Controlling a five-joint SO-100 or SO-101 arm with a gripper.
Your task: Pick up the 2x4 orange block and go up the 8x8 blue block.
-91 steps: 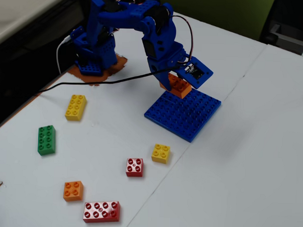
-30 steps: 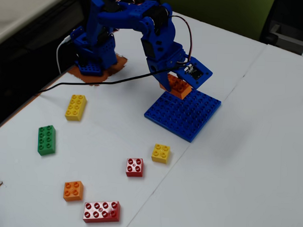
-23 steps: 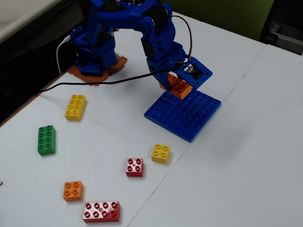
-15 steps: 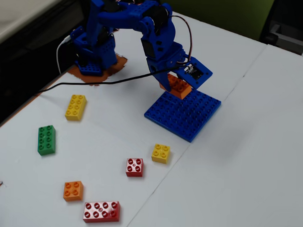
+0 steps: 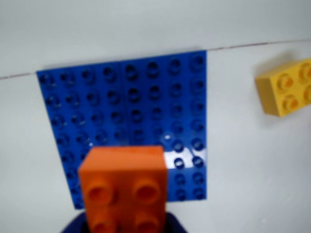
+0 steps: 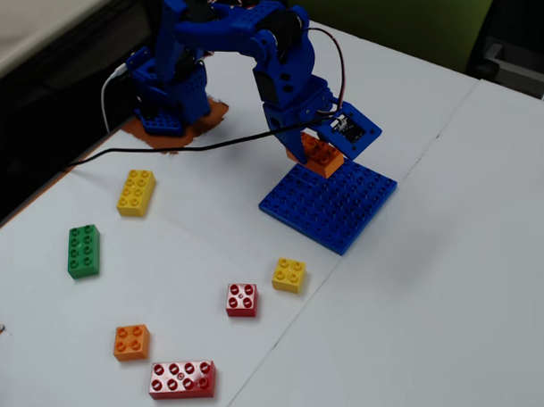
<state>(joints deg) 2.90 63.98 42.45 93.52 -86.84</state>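
Note:
My gripper [image 5: 125, 226] is shut on the 2x4 orange block [image 5: 124, 187], which fills the bottom middle of the wrist view; only four of its studs show there. The blue jaws show as dark edges on either side of it. The 8x8 blue block [image 5: 121, 97] lies flat on the white table just beyond and below the brick. In the fixed view the gripper [image 6: 315, 153] holds the orange block [image 6: 320, 155] a little above the far left edge of the blue plate [image 6: 343, 215]. The brick does not touch the plate.
A yellow brick [image 5: 286, 87] lies right of the plate in the wrist view. In the fixed view, loose bricks lie nearer the camera: yellow 2x4 [image 6: 136, 192], green [image 6: 83, 250], small yellow [image 6: 288, 275], small red [image 6: 242, 300], small orange [image 6: 131, 341], long red [image 6: 183, 379]. A black cable [image 6: 184, 149] crosses by the arm base.

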